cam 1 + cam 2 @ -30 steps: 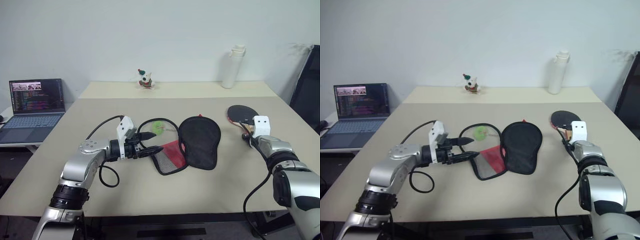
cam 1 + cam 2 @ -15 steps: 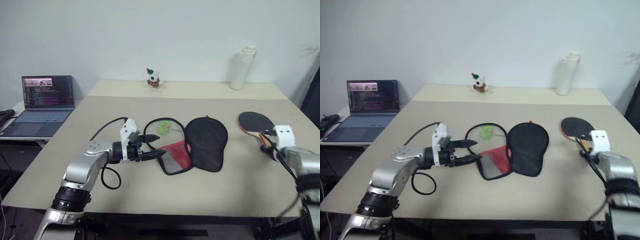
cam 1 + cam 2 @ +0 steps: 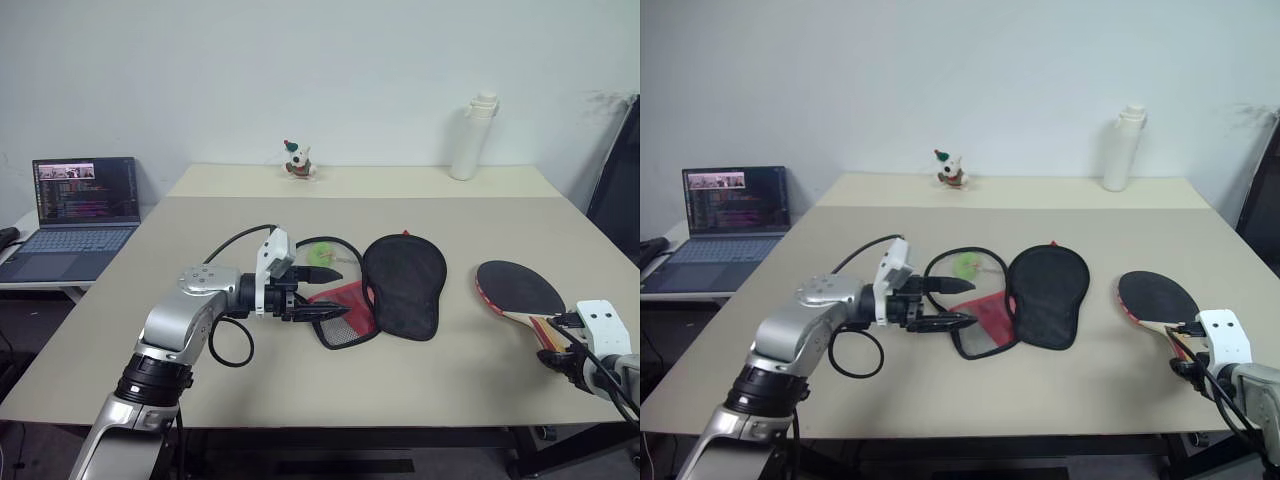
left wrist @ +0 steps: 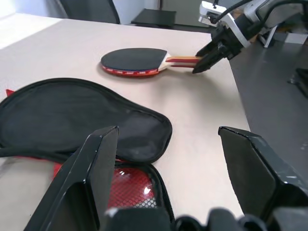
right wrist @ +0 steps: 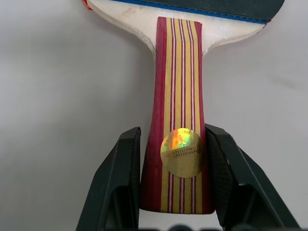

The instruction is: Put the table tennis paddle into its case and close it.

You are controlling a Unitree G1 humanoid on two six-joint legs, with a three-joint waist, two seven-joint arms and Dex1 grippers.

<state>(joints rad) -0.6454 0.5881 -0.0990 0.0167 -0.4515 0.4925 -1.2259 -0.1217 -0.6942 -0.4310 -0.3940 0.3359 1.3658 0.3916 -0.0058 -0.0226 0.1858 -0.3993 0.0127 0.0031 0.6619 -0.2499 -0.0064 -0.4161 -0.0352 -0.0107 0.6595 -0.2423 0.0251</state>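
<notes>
Right gripper jaws clamp the table tennis paddle by its handle, near the desk right edge. Case lies mid-desk, unzipped. Left gripper jaws spread wide, empty, at case's mesh end.

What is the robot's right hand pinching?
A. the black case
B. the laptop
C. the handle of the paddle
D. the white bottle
C: the right gripper has one finger on each side of the striped wooden handle of the paddle, whose black blade lies on the table.
</notes>
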